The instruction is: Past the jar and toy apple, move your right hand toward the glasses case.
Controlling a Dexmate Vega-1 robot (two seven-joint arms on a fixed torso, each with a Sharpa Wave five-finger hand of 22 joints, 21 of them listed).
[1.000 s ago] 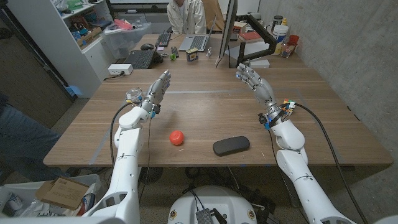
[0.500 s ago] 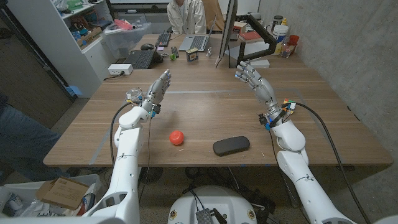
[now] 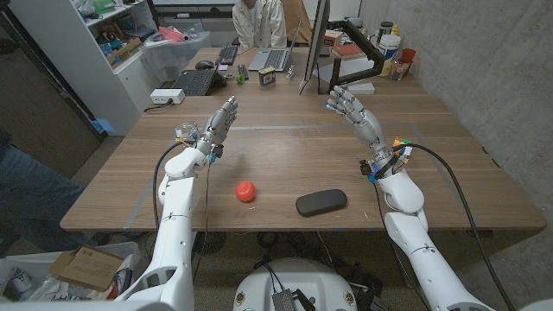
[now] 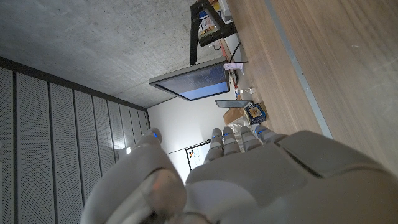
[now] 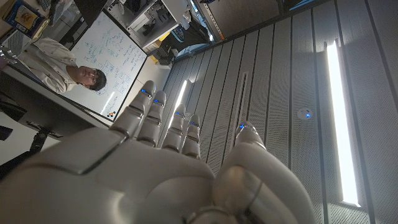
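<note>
Approach step not yet begun; right hand (image 3: 355, 117) is raised toward the table's far right, fingers spread, holding nothing; case (image 3: 321, 202) lies near the front edge, apple (image 3: 247, 191) beside it; next move calls for drawing back and lowering.
</note>
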